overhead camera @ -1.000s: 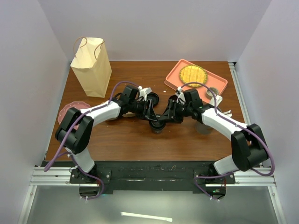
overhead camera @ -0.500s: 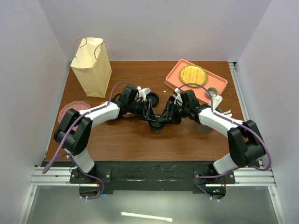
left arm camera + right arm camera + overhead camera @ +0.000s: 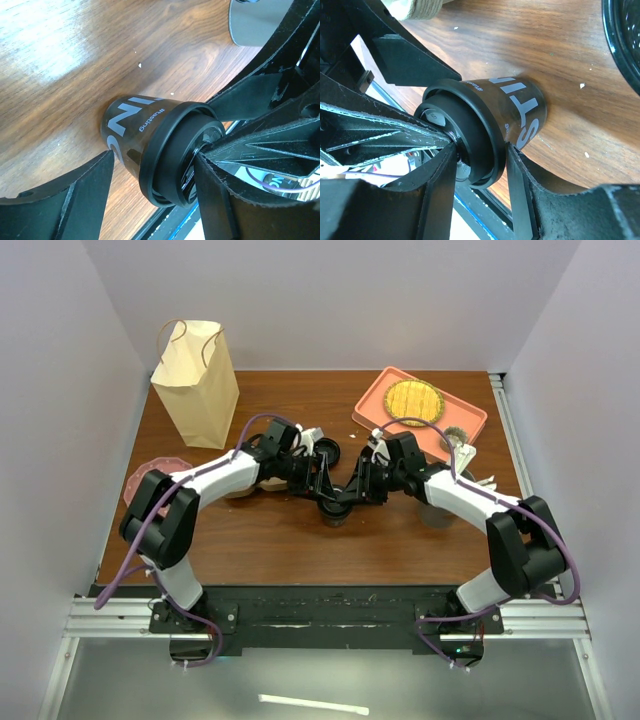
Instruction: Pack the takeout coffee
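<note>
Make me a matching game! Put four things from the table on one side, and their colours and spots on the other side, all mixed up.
Things:
1. paper bag
2. tray
3. coffee cup
4. small plate

Colour and spot:
A. black, in the middle
B. pink, left edge
C. tan, back left
D. orange-pink, back right

Pairs: 1-C, 2-D, 3-A, 4-B

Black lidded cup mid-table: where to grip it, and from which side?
Grip the black cup on its paper wall just under the lid, pinching opposite sides and coming down from above. It stands upright and seems to narrow toward its base, so the lid's wider rim would likely stop it slipping through. Avoid squeezing the lid itself; it may pop off.
</note>
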### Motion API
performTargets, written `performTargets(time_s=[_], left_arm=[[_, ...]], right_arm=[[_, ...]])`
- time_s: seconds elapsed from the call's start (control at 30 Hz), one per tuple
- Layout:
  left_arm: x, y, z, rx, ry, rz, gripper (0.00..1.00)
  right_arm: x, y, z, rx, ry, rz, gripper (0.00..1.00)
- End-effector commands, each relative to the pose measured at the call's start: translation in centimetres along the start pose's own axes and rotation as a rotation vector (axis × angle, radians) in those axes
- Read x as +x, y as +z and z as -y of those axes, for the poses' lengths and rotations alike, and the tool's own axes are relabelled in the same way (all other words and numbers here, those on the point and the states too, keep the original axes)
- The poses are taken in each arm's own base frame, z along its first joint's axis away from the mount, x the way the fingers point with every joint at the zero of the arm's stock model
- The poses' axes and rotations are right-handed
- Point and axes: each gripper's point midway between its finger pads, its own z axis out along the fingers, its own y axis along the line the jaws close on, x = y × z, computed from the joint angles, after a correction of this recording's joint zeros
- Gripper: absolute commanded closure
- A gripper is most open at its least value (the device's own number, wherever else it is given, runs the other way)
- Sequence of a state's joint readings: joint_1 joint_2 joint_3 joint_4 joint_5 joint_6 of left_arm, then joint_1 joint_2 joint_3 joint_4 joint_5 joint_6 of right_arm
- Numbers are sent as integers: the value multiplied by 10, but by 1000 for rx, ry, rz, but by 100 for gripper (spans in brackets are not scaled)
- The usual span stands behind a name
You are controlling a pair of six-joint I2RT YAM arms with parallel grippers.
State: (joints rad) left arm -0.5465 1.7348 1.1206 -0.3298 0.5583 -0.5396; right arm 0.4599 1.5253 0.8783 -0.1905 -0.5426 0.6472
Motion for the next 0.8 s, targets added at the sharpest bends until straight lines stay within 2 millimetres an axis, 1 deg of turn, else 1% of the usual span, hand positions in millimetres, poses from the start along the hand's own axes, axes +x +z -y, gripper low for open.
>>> performTargets(time_s=[0.0, 0.13, 0.17, 0.43, 0.5, 0.57, 0.67, 0.77], left_arm=[[39, 8, -35, -126, -27, -156, 30], [31, 4, -25, -75, -18, -143, 30], [31, 3, -21, -47, -22, -146, 30], [9, -15, 0, 150, -34, -94, 31], [7, -16, 2, 172, -26, -90, 31], [9, -17, 7, 207, -15, -105, 31], [10, -17, 6, 210, -9, -113, 31], [3, -21, 7, 206, 12, -87, 31]], right_arm=[[29, 9, 35, 139, -7, -100, 65], [30, 8, 37, 154, -6, -107, 65], [29, 7, 37, 156, -4, -107, 65], [30, 8, 38, 171, -7, -120, 66], [29, 8, 39, 176, -10, -124, 65], [30, 8, 41, 184, -8, -130, 66], [29, 7, 41, 193, -14, -131, 66], [28, 7, 40, 195, -21, -136, 66]])
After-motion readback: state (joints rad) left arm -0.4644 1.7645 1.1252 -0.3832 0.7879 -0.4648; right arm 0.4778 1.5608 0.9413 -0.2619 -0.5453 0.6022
